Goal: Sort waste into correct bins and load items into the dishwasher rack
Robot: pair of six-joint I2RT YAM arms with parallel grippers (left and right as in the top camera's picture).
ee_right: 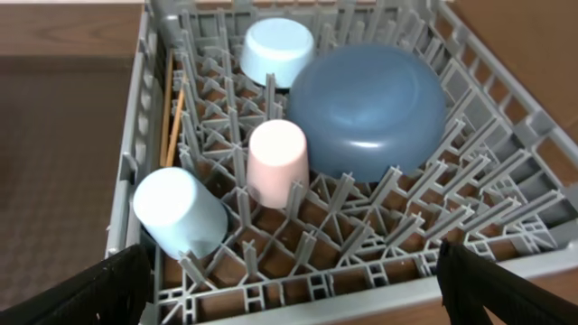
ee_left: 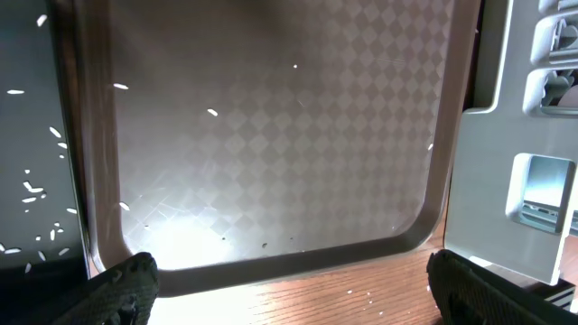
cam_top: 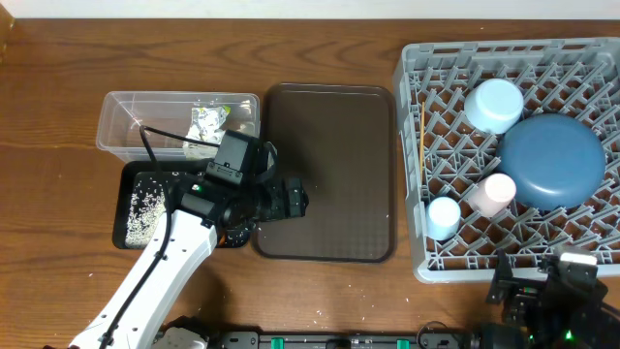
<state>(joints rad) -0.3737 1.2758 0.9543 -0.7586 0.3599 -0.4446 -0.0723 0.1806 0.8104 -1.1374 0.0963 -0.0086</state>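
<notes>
Left pincer (ee_left: 293, 289) gapes; rack (ee_right: 132, 181) holds three cups (ee_right: 181, 212) (ee_right: 277, 162).

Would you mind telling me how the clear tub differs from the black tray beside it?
The clear tub is see-through with taller walls; the black tray is opaque and shallow. The tub holds a tissue and a wrapper; the tray holds rice grains. The tub lies farther from the robot, the tray nearer. Both are rectangular, left of the brown serving tray.
</notes>
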